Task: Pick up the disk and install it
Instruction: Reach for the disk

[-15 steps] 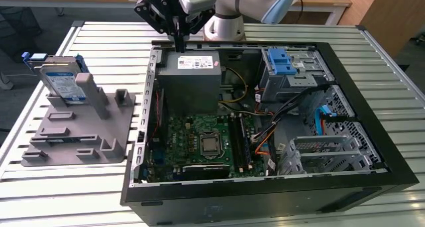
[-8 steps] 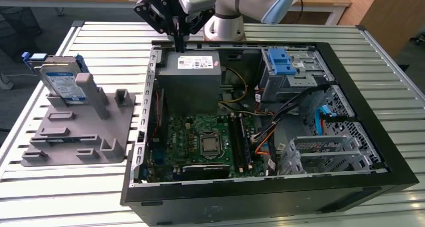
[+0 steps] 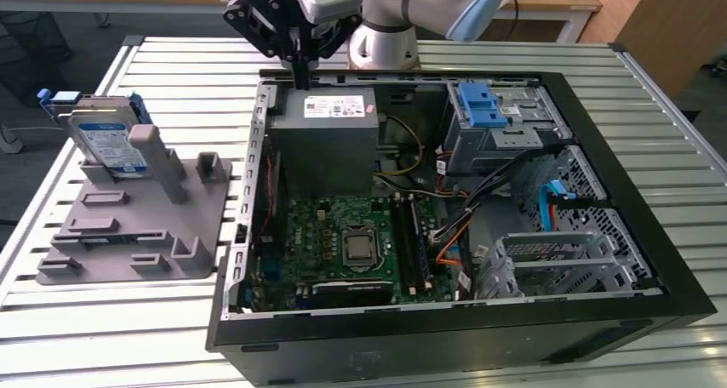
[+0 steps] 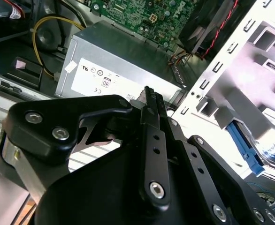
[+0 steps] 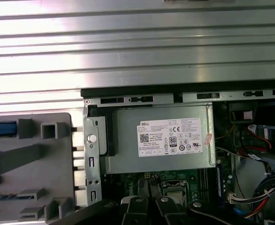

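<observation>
Landmark: the open computer case [image 3: 455, 354] lies on its side on the slatted metal counter [image 3: 170, 73], its inside facing up.
Gripper: the gripper [image 3: 302, 82] hangs point-down over the case's rear edge, right above the end of the power supply. In the second wrist view the gripper [image 4: 150, 93] has its two black fingers pressed flat against each other, clenched with nothing between them.
Disk: the disk [image 3: 105, 141] is outside the case, well apart from it toward the exterior view's left. It stands on edge in a slot of the grey holder, label side toward the camera, with its blue carrier frame showing at the top and sides. Nothing grips it.
Grey holder: the grey holder [image 3: 125, 235] sits on the counter just beside the case's side wall; in the first wrist view its ribs and posts [image 5: 34, 154] lie next to the case's perforated rear edge.
Power supply: the grey box with a white sticker [image 3: 329, 133] fills the case's rear corner, directly under the gripper; it also shows in both wrist views [image 5: 161, 140] [image 4: 114, 70].
Motherboard: the green board [image 3: 340, 243] lies on the case floor, next to the power supply.
Drive bay: a metal bay with a blue latch [image 3: 483, 107] sits in the case's far corner, toward the exterior view's right.
</observation>
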Controlling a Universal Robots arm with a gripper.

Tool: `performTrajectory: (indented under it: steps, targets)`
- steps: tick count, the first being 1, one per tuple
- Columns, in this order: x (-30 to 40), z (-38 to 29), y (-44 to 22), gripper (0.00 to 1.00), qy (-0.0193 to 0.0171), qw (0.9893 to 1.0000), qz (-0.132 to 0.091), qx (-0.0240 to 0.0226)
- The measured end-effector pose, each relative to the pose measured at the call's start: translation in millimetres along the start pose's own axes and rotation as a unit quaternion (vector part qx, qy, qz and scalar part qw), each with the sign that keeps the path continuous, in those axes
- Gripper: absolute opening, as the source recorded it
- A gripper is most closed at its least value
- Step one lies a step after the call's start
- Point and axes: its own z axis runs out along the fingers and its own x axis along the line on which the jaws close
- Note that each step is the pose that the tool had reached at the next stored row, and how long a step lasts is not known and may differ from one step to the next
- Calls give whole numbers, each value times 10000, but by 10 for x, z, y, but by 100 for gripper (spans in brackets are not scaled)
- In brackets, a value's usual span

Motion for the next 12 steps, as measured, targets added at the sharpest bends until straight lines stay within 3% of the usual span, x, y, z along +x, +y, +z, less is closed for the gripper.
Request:
performTrajectory:
  steps: [12]
  targets:
    - [103,0,-7,15,0,10000,0,-1]
